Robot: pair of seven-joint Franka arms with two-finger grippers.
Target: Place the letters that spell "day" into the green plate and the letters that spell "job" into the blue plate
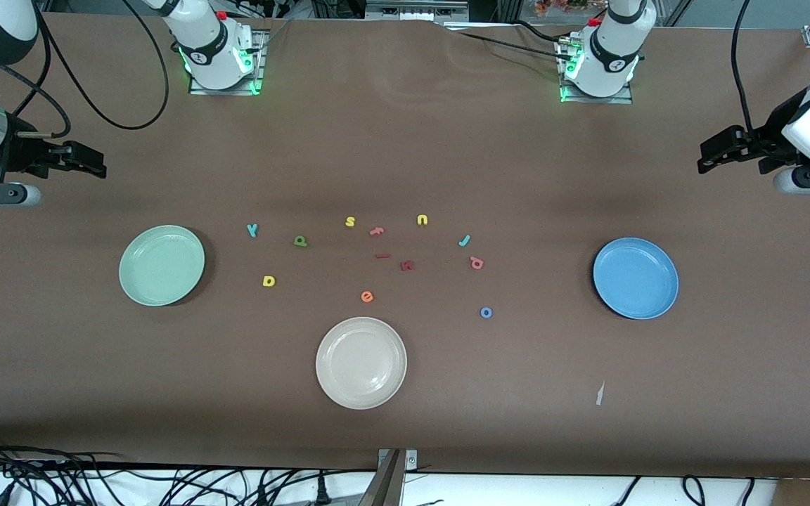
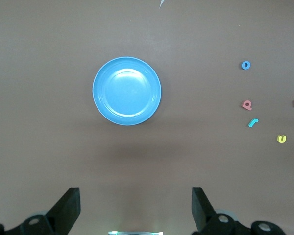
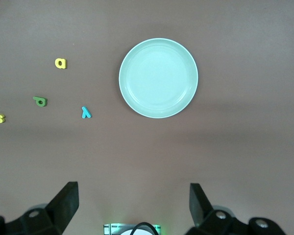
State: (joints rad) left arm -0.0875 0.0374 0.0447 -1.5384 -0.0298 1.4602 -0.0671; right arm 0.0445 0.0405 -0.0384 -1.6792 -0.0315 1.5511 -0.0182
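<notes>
Nothing is yet sorted on the brown table: the round pale mint-green plate [image 1: 161,265] and the round mid-blue plate [image 1: 635,277] both lie bare, so the first pick is judged still to come. Between them the small foam letters are scattered: a teal "y" [image 1: 252,230], a dark green letter [image 1: 300,241] and a yellow letter [image 1: 268,281] toward the green plate; a teal "j" [image 1: 465,240], a salmon-red "b" [image 1: 477,263] and a blue ring "o" [image 1: 486,312] toward the blue one. Which of the first pair is "d" and which "a" is hard to say. The right gripper [image 1: 88,163] and left gripper [image 1: 718,151] are held wide open and empty at the table's ends. A descent onto one tiny letter is called for next.
</notes>
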